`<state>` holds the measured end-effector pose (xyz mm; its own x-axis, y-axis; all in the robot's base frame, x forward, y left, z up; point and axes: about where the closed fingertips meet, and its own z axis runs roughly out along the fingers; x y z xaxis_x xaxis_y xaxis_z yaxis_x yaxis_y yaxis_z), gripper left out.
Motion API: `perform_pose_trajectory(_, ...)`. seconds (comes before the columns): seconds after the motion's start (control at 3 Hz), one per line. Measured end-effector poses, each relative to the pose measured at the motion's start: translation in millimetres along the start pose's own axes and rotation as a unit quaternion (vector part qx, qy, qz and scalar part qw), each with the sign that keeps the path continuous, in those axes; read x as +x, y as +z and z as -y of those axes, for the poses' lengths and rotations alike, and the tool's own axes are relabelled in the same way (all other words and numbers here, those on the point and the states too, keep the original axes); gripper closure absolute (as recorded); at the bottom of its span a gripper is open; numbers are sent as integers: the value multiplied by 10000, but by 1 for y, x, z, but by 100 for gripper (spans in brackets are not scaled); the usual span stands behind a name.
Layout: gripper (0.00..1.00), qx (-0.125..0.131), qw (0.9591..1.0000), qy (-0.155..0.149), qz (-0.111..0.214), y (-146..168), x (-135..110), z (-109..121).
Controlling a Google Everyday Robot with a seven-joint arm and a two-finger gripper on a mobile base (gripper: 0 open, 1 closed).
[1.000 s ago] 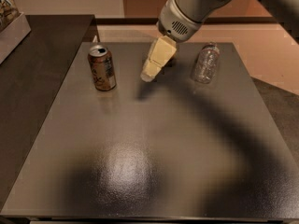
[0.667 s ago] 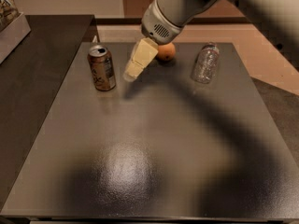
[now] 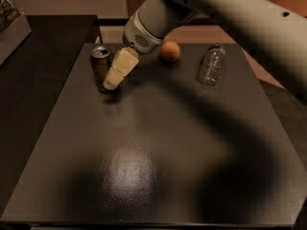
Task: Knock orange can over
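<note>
Crowding the orange can (image 3: 99, 67), open fingers (image 3: 120, 69) sit clear of fruit (image 3: 170, 51), bottle (image 3: 211, 65).

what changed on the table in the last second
The claw swung along the far side of the table toward the orange can, and its tip is now at the can's side; contact cannot be told. That move uncovered the orange fruit. The can stays upright in place, and the plastic bottle has not moved.

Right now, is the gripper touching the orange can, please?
Cannot tell: the camera view shows the gripper overlapping the upright orange can at its side, no gap visible.
</note>
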<state>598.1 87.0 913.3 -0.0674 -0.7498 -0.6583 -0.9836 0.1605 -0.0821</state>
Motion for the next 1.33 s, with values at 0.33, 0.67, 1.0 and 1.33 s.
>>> perform_pose_trajectory(0.33, 0, -55, 9999, 79, 134, 20, -4, 2)
perform_pose_trajectory(0.67, 0, -60, 9995, 185, 242, 34, -8, 11)
perform_pose_trajectory(1.0, 17, -36, 9991, 277, 309, 42, -10, 19)
perform_pose_trajectory(1.33, 41, -26, 9986, 360, 389, 46, -12, 23)
